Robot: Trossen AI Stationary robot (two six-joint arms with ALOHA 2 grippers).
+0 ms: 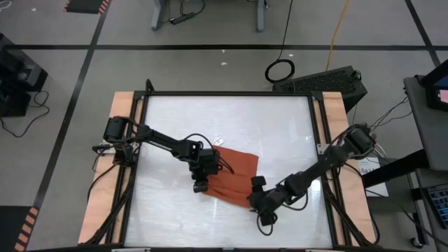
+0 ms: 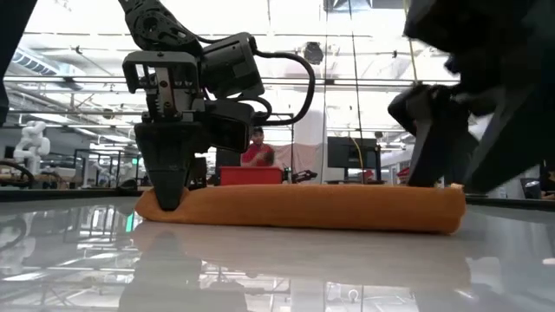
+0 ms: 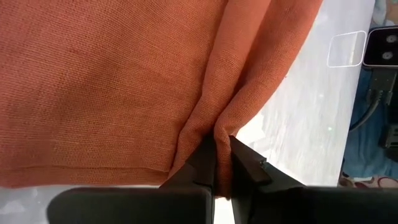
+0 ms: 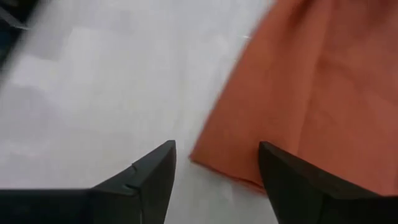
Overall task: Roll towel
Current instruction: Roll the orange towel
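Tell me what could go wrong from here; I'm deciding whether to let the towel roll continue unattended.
1. The left gripper is shut on only a thin fold of the towel; that pinch may slip, or drag the whole cloth across the table.
2. The right gripper is open and holds nothing, a towel corner lying loose between its fingers, so that end may lag and the roll go crooked.

In the low view, the right gripper (image 2: 434, 143) is blurred and cut off by the top and right edges, so its fingers cannot be separated there. The towel (image 3: 124, 81) is cut off by the top edge in the left wrist view. A person (image 2: 257, 149) behind the table is small but can be seen to wear a red shirt.
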